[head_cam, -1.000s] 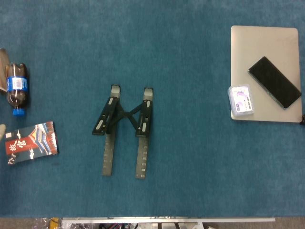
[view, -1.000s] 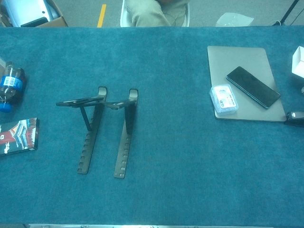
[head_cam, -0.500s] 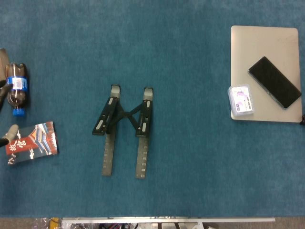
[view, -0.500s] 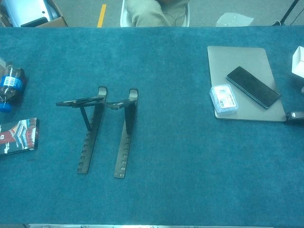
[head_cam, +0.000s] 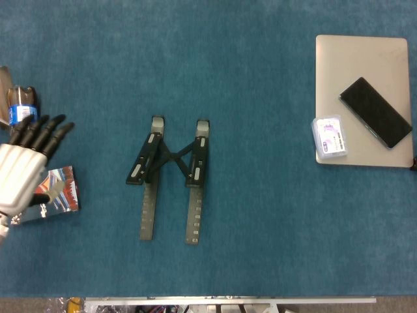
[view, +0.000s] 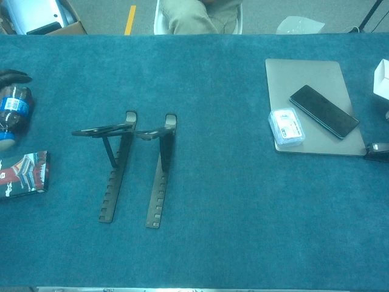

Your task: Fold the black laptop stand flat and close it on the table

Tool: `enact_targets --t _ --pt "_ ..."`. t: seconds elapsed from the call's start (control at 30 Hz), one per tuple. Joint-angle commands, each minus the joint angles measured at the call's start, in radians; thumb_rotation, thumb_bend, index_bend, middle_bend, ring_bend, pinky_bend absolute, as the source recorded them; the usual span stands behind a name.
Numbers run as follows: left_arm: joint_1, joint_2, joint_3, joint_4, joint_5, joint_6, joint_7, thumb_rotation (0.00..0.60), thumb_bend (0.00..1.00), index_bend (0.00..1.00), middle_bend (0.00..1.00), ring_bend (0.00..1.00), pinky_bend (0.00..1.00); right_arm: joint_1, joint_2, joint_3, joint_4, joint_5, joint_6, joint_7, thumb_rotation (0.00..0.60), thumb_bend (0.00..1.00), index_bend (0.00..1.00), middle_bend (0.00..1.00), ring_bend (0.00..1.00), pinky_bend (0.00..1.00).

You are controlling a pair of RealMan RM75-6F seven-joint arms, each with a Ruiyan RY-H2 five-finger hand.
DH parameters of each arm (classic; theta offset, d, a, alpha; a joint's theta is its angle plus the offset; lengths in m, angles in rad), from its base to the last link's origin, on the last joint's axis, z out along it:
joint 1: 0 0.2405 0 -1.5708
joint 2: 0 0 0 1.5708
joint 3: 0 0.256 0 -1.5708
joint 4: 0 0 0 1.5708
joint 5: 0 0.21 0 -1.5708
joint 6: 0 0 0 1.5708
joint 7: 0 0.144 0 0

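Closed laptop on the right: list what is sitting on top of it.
On the closed laptop lie a black phone, set diagonally, and a small clear plastic box overhanging its left edge. The lid beneath them is mostly visible.

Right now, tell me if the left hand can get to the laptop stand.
Probably yes: the left hand hovers open at the table's left edge, and only bare blue cloth lies between it and the laptop stand.

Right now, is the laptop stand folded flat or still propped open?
Propped open: in the chest view the laptop stand has its top arms raised above the rails on struts.

White left hand [head_cam: 23, 169], black fingers [head_cam: 45, 134]
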Motion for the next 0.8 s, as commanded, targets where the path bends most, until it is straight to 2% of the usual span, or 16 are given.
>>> enact_targets --t 0.03,0.37,0.8 --pt "-0.041 0.02 0.012 -0.05 -0.01 -0.064 0.015 0.6 0.25 0.0 0.01 0.01 0.04 0.014 0.006 0.011 -0.012 0.009 -0.01 -0.009 0.6 0.09 0.08 0.16 0.15 0.25" --pt "-0.125 -0.029 0.001 -0.083 -0.007 -0.164 -0.009 0.6 0.25 0.0 0.0 0.0 0.04 0.041 0.002 0.017 -0.029 0.048 -0.05 -0.019 0.6 0.08 0.08 0.15 0.14 0.22" --pt "-0.246 -0.132 -0.037 -0.03 -0.05 -0.285 -0.099 0.6 0.25 0.0 0.0 0.0 0.04 0.051 -0.008 0.008 -0.012 0.061 -0.061 0.0 0.6 0.08 0.08 0.15 0.14 0.22"
